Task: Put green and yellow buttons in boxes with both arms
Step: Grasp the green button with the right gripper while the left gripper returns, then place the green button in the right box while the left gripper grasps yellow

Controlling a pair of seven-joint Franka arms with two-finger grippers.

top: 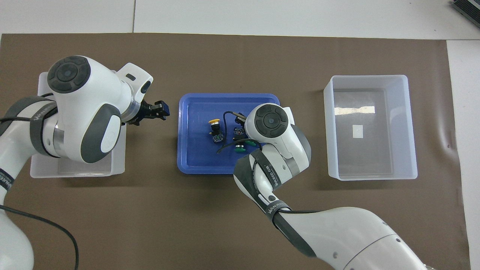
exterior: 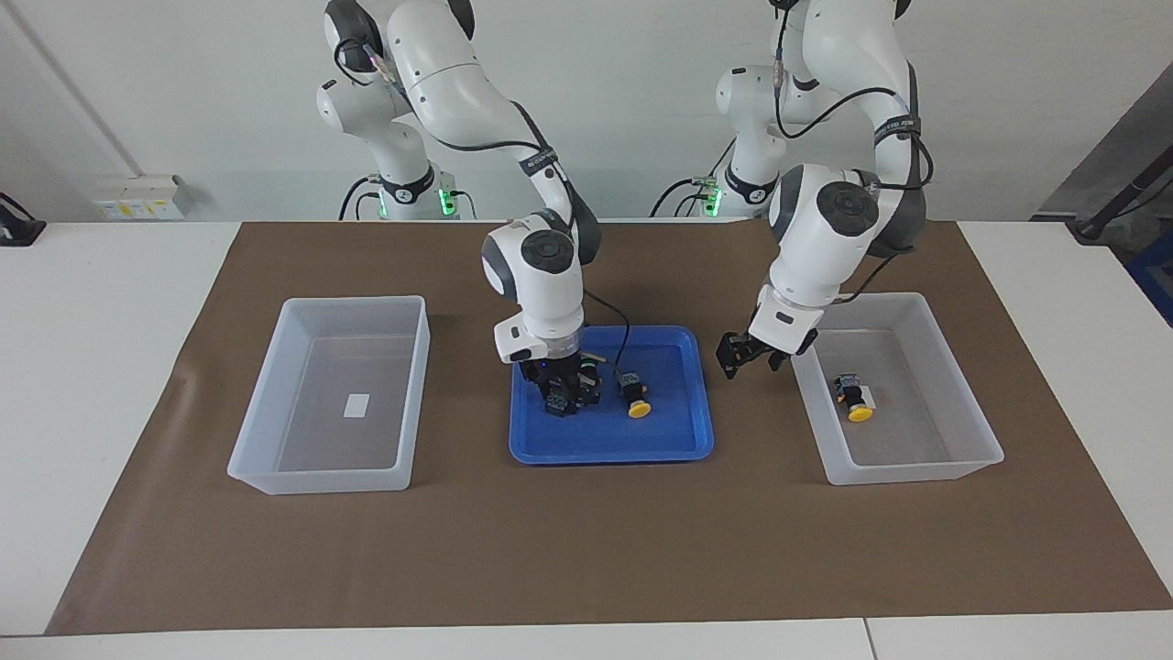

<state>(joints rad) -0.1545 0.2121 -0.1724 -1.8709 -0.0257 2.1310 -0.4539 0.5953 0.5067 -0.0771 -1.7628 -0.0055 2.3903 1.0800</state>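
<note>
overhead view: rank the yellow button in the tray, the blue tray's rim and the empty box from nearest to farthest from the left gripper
From the left gripper:
1. blue tray, rim beside it.
2. yellow button, in the tray.
3. empty box, at the right arm's end.

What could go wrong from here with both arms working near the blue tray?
1. The right gripper is down in the blue tray at the green buttons, which lie close together; it may knock one aside or catch both.
2. The left gripper hangs over the mat beside the tray. The tray's yellow button lies right beside the right gripper, so reaching for it now risks the arms colliding.
</note>
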